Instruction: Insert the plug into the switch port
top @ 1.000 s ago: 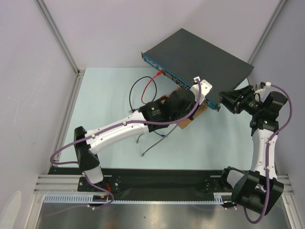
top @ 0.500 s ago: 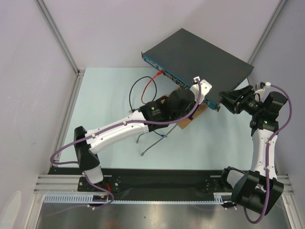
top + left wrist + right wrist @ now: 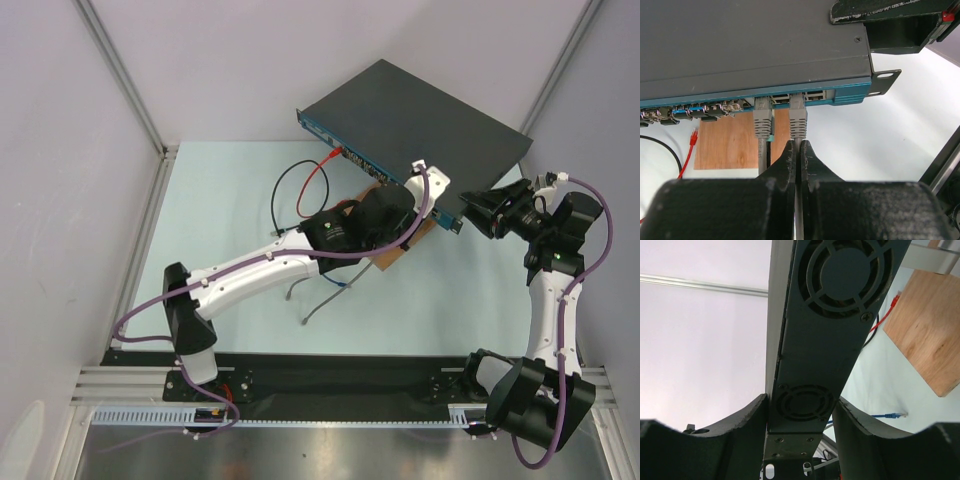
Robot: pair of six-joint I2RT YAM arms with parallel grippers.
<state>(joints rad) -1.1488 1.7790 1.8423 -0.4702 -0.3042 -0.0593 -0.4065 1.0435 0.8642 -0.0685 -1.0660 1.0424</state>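
The switch (image 3: 420,115) is a flat black box with a blue front strip (image 3: 850,92), held up at an angle above the back of the table. My left gripper (image 3: 798,150) is shut on a thin grey cable just behind its grey plug (image 3: 798,117). The plug's head sits in a socket near the strip's right end. A second grey plug (image 3: 763,120) sits in the socket to its left. My right gripper (image 3: 800,405) clamps the switch's vented side end (image 3: 830,330), one finger on each face. In the top view it (image 3: 470,212) is at the switch's right corner.
A brown wooden board (image 3: 395,255) lies under the left wrist, in front of the switch. Red (image 3: 315,180) and black (image 3: 285,195) cables loop left of it. A loose grey cable (image 3: 320,305) and a blue plug (image 3: 892,415) lie on the table.
My left arm has shifted slightly forward and right toward the switch front, with the cable in its grip. The right arm and the switch have not moved.
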